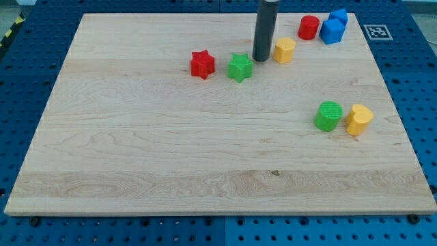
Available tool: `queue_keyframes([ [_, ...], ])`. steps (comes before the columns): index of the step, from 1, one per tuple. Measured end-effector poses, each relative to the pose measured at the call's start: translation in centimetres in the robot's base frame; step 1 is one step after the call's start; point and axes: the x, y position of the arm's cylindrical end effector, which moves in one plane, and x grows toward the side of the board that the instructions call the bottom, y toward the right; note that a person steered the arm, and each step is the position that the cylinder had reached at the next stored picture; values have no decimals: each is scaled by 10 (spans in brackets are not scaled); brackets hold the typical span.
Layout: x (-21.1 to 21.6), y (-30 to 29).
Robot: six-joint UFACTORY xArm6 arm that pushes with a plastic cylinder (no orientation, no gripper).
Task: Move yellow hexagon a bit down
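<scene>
a: what's the biggest thing here?

b: the wooden board (205, 157), pale and filling most of the view, on a blue perforated table (27, 61). my rod (265, 27) comes down from the view's top, and my tip (261, 59) rests on the board in its upper part.

a: and the yellow hexagon?

b: the yellow hexagon (284, 50) sits just beside my tip, on the view's right and slightly above it. i cannot tell whether they touch. it stands flat on one face; no long axis or pointing direction can be made out.

a: anything holding other things?

b: only the board carries the blocks. there is no tray or bin in sight.

a: is anything grasped?

b: no, the arm ends in a bare rod, with nothing to open or close and nothing held.

a: the rest of the blocks?

b: a green star (240, 67) lies just beside my tip, to the view's left and a little lower. a red star (202, 64) is farther left. a red cylinder (308, 27) is up and to the right, with two blue blocks (334, 26) touching each other beyond it. well below and right of my tip, a green cylinder (329, 116) sits just beside another yellow block (358, 119).
</scene>
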Motion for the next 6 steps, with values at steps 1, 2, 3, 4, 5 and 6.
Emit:
queue_keyframes([
  [1,-38,-9],
  [2,-44,17],
  [3,-44,18],
  [4,-39,23],
  [5,-15,34],
  [6,-16,39],
])
